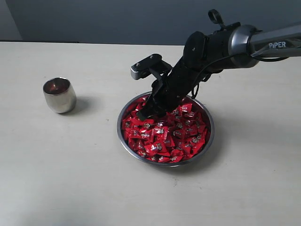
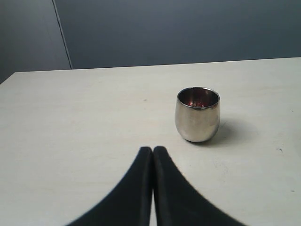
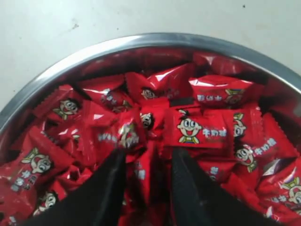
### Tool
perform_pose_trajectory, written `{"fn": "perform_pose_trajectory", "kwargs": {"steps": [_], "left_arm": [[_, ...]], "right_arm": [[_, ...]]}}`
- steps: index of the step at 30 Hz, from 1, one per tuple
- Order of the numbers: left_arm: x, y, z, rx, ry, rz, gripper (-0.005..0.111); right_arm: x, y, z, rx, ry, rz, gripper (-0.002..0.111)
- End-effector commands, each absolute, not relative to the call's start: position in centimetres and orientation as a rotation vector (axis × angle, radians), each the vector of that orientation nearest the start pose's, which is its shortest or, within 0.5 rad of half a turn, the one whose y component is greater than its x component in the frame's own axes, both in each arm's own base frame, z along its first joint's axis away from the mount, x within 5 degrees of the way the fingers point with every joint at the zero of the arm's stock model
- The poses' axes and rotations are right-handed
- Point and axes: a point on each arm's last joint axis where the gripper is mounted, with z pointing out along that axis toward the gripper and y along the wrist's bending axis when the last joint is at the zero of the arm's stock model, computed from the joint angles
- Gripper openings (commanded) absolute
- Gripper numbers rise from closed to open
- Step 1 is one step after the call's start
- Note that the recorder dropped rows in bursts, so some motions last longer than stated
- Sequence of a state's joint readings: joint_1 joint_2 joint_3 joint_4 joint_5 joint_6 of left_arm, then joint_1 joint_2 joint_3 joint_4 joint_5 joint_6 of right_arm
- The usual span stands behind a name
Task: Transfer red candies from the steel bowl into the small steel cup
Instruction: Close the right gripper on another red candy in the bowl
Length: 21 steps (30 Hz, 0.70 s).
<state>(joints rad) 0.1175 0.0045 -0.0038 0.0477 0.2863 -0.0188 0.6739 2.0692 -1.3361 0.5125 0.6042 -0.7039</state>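
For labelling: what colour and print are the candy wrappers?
The candy wrappers are bright red with a cartoon face; clearest in the right wrist view.

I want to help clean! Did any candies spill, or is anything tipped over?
Nothing stands out. No red candies lie on the table; they fill the steel bowl, and the small steel cup stands upright.

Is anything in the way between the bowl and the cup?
Nothing visible. Only bare table lies between the bowl and the cup, which stands upright with its mouth uncovered. The right gripper sits among the candies, jaws apart.
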Motion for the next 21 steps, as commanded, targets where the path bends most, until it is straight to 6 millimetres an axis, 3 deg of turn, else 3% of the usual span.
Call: {"fn": "perform_pose_trajectory", "kwargs": {"steps": [1,9,11,15,21], "left_arm": [[5.42,0.76,18.74,-0.092,1.767,0.114,0.000],[5.42,0.76,18.74,-0.092,1.767,0.114,0.000],[5.42,0.76,18.74,-0.092,1.767,0.114,0.000],[5.42,0.76,18.74,-0.092,1.767,0.114,0.000],[5.42,0.76,18.74,-0.092,1.767,0.114,0.000]], "right_arm": [[31.02,27.56,14.30,-1.334,2.449,0.468,0.033],[31.09,27.49,14.34,-1.329,2.449,0.454,0.032],[31.09,27.49,14.34,-1.329,2.449,0.454,0.026],[31.09,27.49,14.34,-1.329,2.449,0.454,-0.001],[31.19,27.52,14.36,-1.322,2.441,0.450,-0.001]]}}
